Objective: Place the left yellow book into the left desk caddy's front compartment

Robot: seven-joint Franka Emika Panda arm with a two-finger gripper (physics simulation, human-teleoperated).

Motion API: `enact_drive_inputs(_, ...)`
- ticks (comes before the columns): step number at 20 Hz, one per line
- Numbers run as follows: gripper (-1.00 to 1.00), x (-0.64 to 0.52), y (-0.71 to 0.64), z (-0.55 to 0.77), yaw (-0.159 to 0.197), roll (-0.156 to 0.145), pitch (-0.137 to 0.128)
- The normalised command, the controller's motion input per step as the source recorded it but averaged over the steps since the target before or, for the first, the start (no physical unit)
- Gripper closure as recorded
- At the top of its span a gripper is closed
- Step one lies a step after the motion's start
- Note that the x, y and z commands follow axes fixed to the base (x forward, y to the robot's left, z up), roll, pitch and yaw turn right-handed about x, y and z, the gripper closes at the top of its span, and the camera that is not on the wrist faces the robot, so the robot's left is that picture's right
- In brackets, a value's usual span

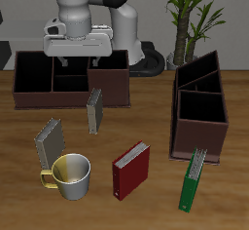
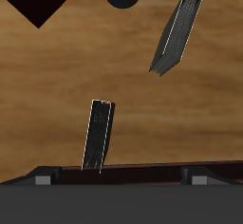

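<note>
The left yellow book (image 1: 94, 110) stands upright on the table, just in front of the wide caddy; it also shows in the wrist view (image 2: 98, 135). The left desk caddy (image 1: 199, 127) is the narrow dark brown box with a diagonal divider, well off to the side of the book. My gripper (image 1: 78, 62) hangs over the wide dark brown caddy (image 1: 68, 95), farther back than the book and above it. It is open and empty. Its fingertips (image 2: 43, 179) show wide apart in the wrist view.
A greyer book with hatched page edges (image 1: 49, 141) leans beside a pale mug with a yellow handle (image 1: 71, 175). A red book (image 1: 131, 169) and a green book (image 1: 195, 178) lie near the table's front edge. A potted plant (image 1: 190, 19) stands at the back.
</note>
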Motion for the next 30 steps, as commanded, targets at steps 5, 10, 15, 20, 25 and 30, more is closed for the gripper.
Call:
enact_drive_inputs(5, -1.0, 0.0, -0.11, -0.33, 0.006, -0.052, -0.026)
enact_drive_inputs(10, -1.0, 0.09, 0.09, -0.28, -0.028, -0.001, 0.015)
enact_drive_inputs(15, -1.0, 0.1, 0.21, -0.23, -0.025, 0.015, -0.006)
enact_drive_inputs(20, -1.0, 0.12, 0.09, -0.22, -0.028, 0.0, 0.019)
enact_drive_inputs(25, -1.0, 0.1, 0.07, -0.27, -0.037, 0.001, 0.03)
enact_drive_inputs(30, -1.0, 0.07, 0.11, -0.32, -0.018, 0.017, 0.036)
